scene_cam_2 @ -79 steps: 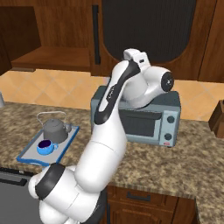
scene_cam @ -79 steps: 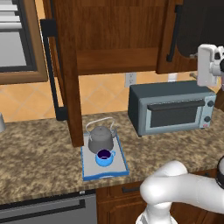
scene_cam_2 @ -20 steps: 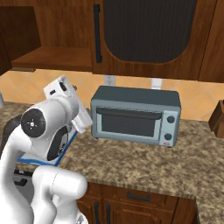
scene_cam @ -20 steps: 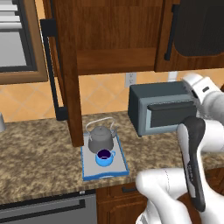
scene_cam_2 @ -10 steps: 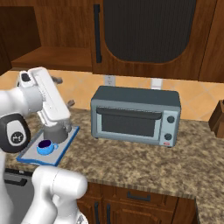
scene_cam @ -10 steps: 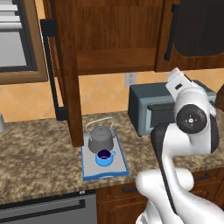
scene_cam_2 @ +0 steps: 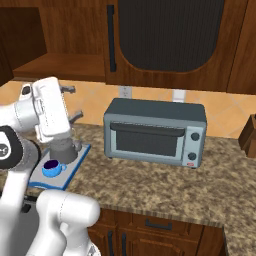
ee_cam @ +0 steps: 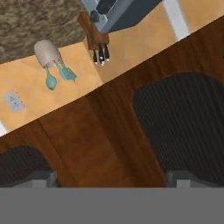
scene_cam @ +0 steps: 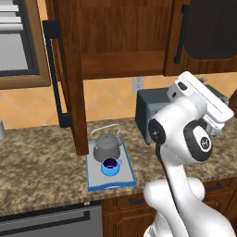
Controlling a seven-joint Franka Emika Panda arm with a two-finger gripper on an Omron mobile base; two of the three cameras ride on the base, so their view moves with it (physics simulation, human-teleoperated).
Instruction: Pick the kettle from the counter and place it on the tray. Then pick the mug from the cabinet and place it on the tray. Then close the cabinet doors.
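Note:
The dark grey kettle (scene_cam: 106,147) and the small blue mug (scene_cam: 110,166) both stand on the blue-rimmed tray (scene_cam: 95,178) on the speckled counter (scene_cam: 37,166). In the right base view my white hand covers part of the kettle (scene_cam_2: 64,150), with the mug (scene_cam_2: 50,167) in front of it on the tray (scene_cam_2: 75,165). The cabinet (scene_cam: 122,65) stands open above them, its left door (scene_cam: 69,78) swung out toward me. My gripper (scene_cam_2: 71,103) hangs in front of the counter, between the tray and the oven, open and empty, fingers pointing right. In the hand view the gripper (ee_cam: 113,180) faces dark arched door panels.
A grey toaster oven (scene_cam_2: 155,135) sits on the counter right of the tray. A knife block (scene_cam_2: 248,135) stands at the far right, and a utensil holder (ee_cam: 47,52) beyond it. A door with a black bar handle (scene_cam_2: 111,37) hangs above the oven. My own arm (scene_cam: 178,139) rises just right of the tray.
My arm has swung and folded in front of the counter, bringing the hand back and left, in front of the gap between tray and oven. The jaws stayed wide apart. Kettle, mug and left door have not moved; the right door is slightly further shut.

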